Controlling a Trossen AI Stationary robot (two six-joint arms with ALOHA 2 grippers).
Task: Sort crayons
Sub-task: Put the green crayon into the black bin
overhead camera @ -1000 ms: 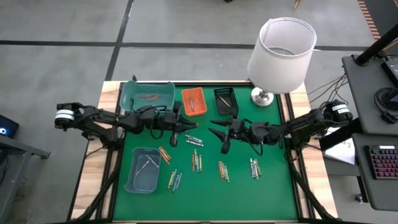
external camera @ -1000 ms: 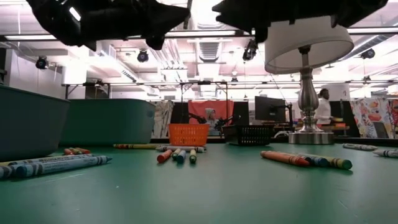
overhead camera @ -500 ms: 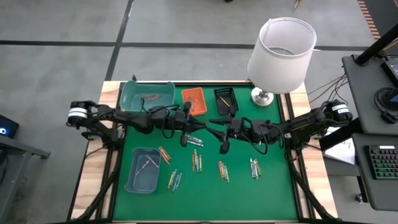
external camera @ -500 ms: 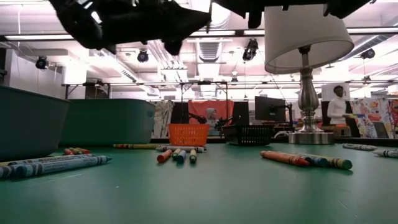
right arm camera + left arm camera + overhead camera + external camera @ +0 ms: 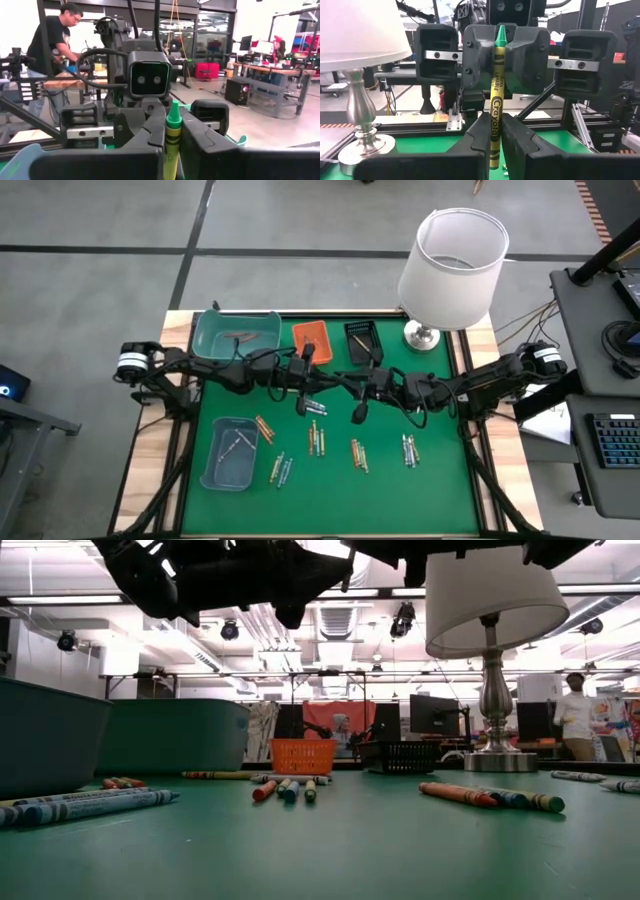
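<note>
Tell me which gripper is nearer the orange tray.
Left. The left gripper sits just in front of the orange tray, meeting the right gripper over a green crayon; the right one lies nearer the black tray.

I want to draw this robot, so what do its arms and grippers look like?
Both arms are dark, almost black, thin and jointed, with black cables looping along them. Each has a white band near its shoulder end. The left gripper and right gripper each have two chunky dark fingers, with boxy black blocks held by small silver screws behind them.
</note>
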